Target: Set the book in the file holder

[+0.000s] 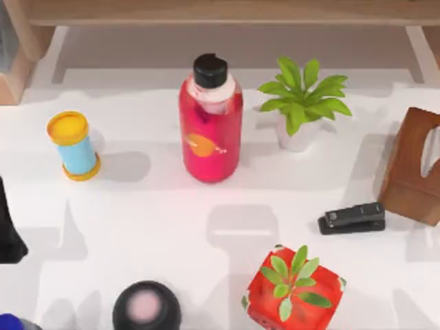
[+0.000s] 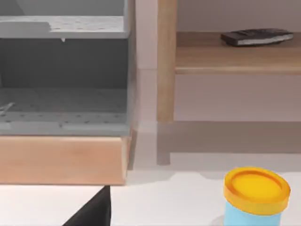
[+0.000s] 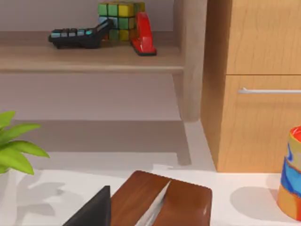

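The book is on the wooden shelf, at the upper right of the left wrist view. The file holder (image 2: 66, 61) is a grey perforated rack on a wooden base, seen in the left wrist view beside a wooden shelf post. A dark part of my left gripper (image 2: 94, 212) shows low in that view, short of the holder, and my left arm (image 1: 9, 230) sits at the table's left edge. A dark part of my right gripper (image 3: 94, 212) hangs just beside a brown wooden tissue box (image 3: 164, 202).
On the table stand a red bottle (image 1: 210, 124), a blue can with a yellow lid (image 1: 73, 146), a white-potted plant (image 1: 300, 103), a black stapler (image 1: 352, 218), the tissue box (image 1: 416, 165), a red-potted plant (image 1: 294, 289) and a black round lid (image 1: 146, 307).
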`<control>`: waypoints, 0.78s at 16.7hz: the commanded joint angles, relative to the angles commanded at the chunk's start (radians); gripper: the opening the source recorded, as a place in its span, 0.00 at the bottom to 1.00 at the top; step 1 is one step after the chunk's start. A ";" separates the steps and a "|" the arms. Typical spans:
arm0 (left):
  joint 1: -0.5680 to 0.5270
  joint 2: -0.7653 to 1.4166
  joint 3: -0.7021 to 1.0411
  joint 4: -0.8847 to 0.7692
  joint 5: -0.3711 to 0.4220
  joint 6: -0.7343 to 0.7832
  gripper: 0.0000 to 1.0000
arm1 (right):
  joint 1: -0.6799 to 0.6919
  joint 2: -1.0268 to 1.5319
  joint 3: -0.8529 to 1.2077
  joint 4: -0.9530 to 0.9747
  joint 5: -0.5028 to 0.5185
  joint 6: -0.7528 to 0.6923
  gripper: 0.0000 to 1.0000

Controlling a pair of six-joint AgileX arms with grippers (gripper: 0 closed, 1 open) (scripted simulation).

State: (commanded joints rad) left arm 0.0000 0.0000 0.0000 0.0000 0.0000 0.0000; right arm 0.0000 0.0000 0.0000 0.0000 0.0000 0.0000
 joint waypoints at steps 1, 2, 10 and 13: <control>0.000 0.000 0.000 0.000 0.000 0.000 1.00 | 0.000 0.000 0.000 0.000 0.000 0.000 1.00; 0.000 0.000 0.000 0.000 0.000 0.000 1.00 | 0.000 0.000 0.000 0.000 0.000 0.000 1.00; -0.118 0.355 0.370 -0.019 -0.093 -0.005 1.00 | 0.000 0.000 0.000 0.000 0.000 0.000 1.00; -0.193 0.614 0.653 -0.038 -0.165 -0.001 1.00 | 0.000 0.000 0.000 0.000 0.000 0.000 1.00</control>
State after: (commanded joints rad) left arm -0.1933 0.6139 0.6532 -0.0385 -0.1655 -0.0014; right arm 0.0000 0.0000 0.0000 0.0000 0.0000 0.0000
